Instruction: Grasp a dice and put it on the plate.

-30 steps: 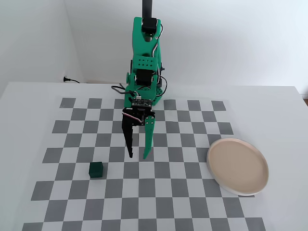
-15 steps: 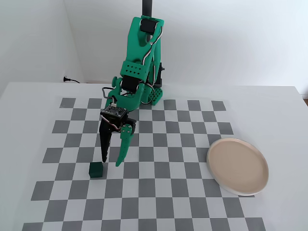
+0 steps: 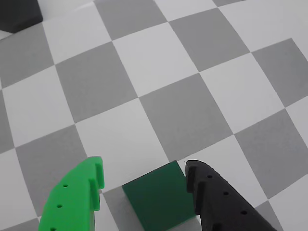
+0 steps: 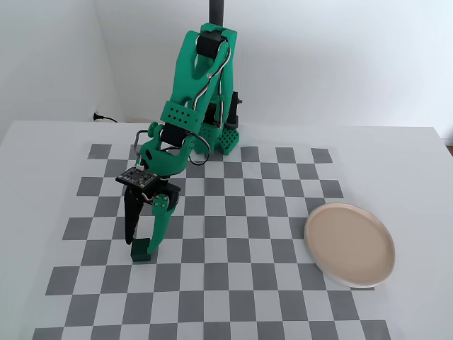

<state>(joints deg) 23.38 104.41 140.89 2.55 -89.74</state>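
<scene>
Grasp step in hand. Gripper [image 4: 141,239] down at the board's 8 o'clock, jaws partly spread around the dice [image 4: 141,251], black finger near it, green one apart. Next: close, lift, carry toward the plate [image 4: 350,244] at 3 o'clock. Wrist view crops the dice's near edge.

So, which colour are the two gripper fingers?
One finger is bright green, the other black; the wrist view shows it best.

Dice [image 4: 140,249] on checkerboard [image 4: 233,283], plate [image 4: 349,244] far right
</scene>
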